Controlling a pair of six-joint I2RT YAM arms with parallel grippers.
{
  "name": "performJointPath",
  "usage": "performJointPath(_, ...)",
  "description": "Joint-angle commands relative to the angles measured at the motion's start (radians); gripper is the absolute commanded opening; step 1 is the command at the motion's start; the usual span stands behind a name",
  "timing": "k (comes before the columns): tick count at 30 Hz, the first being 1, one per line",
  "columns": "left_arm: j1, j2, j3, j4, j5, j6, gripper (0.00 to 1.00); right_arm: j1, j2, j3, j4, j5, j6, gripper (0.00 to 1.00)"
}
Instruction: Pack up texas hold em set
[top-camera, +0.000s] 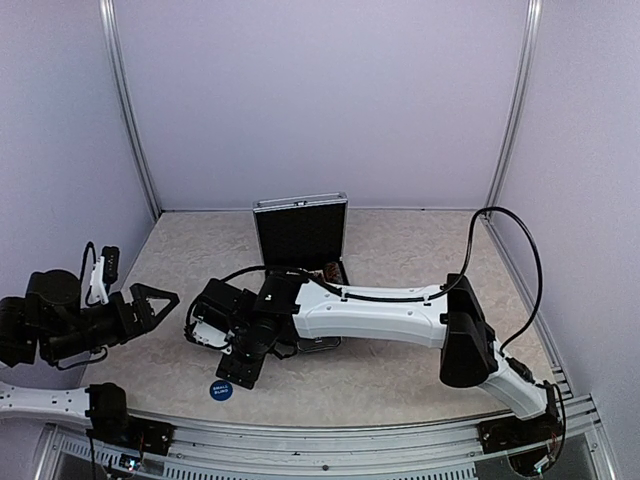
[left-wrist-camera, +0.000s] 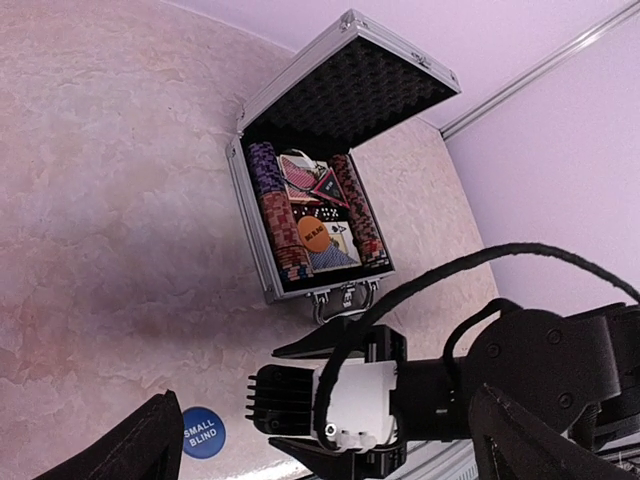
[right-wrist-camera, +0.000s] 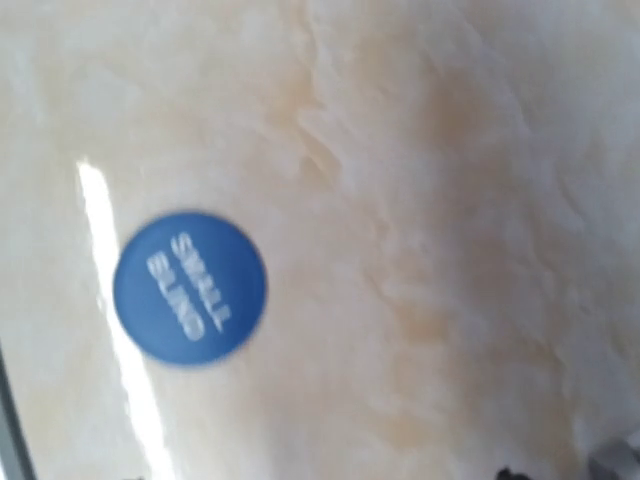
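The silver briefcase (top-camera: 300, 226) stands open at the back centre with its lid up. In the left wrist view the briefcase (left-wrist-camera: 252, 215) holds rows of striped chips (left-wrist-camera: 277, 225), a dark triangle (left-wrist-camera: 328, 186), an orange disc (left-wrist-camera: 313, 233) and cards. A blue "SMALL BLIND" disc (top-camera: 221, 390) lies flat on the table near the front, apart from the case; it also shows in the wrist views (left-wrist-camera: 203, 432) (right-wrist-camera: 190, 287). My right gripper (top-camera: 238, 372) hovers just beside and above the disc, open and empty (left-wrist-camera: 274, 397). My left gripper (top-camera: 160, 297) is open and empty at the left.
The right arm (top-camera: 380, 312) stretches across the table in front of the case. A black cable (left-wrist-camera: 480, 268) loops over it. Purple walls close in the back and sides. A metal rail (top-camera: 330, 440) runs along the front edge.
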Motion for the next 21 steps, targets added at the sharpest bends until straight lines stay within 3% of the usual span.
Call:
performJointPath(1, -0.003, -0.119, -0.004, -0.029, -0.043, -0.045, 0.99, 0.021, 0.059, 0.029, 0.111, -0.02, 0.044, 0.75)
performJointPath(11, -0.003, -0.119, 0.014, -0.047, -0.052, -0.044, 0.99, 0.059, 0.104, -0.053, 0.351, 0.038, 0.025, 0.77)
performJointPath(21, -0.003, -0.148, 0.015, -0.065, -0.062, -0.056, 0.99, 0.074, 0.147, -0.057, 0.36, 0.04, 0.037, 0.79)
